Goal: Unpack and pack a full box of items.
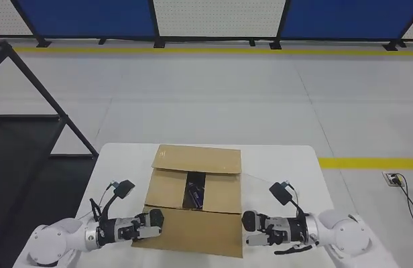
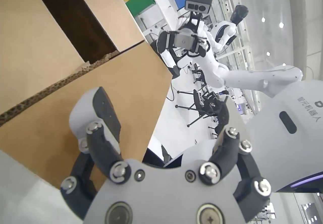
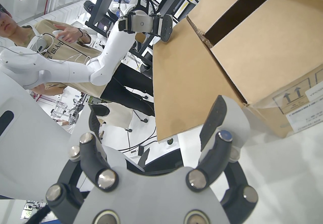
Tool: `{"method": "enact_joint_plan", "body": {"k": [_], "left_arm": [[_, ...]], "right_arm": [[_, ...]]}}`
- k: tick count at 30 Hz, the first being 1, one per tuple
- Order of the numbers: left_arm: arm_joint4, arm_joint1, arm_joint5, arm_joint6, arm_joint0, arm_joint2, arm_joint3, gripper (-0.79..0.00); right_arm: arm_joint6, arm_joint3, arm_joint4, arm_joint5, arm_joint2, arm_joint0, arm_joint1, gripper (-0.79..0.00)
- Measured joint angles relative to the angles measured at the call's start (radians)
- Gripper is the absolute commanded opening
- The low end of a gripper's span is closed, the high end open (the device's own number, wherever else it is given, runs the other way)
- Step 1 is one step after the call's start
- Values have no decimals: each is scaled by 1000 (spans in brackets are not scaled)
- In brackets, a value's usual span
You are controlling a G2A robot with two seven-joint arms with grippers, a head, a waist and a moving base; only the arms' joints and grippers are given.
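Note:
A cardboard box [image 1: 167,189] stands in the middle of the white table [image 1: 280,167]. Its far flap [image 1: 196,159] and near flap [image 1: 190,234] are folded outward. The two side flaps lie almost flat, with a narrow gap [image 1: 195,191] between them showing dark items inside. My left gripper [image 1: 155,220] [image 2: 164,97] is open at the near flap's left corner, and the flap's edge [image 2: 141,99] runs between its fingers. My right gripper [image 1: 249,224] [image 3: 156,111] is open at the flap's right corner [image 3: 176,99]. Neither holds anything.
A black metal frame [image 1: 32,87] rises beside the table's left side. Bare tabletop lies left and right of the box. The near flap stops short of the table's front edge. Blue partition panels [image 1: 86,17] stand far behind.

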Motion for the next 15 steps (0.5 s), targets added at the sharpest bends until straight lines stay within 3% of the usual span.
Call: {"method": "enact_joint_plan", "body": {"k": [15], "left_arm": [[136, 21, -18, 45, -38, 81, 72, 0]], "right_arm": [[-42, 17, 77, -34, -1, 3, 14, 0]]}}
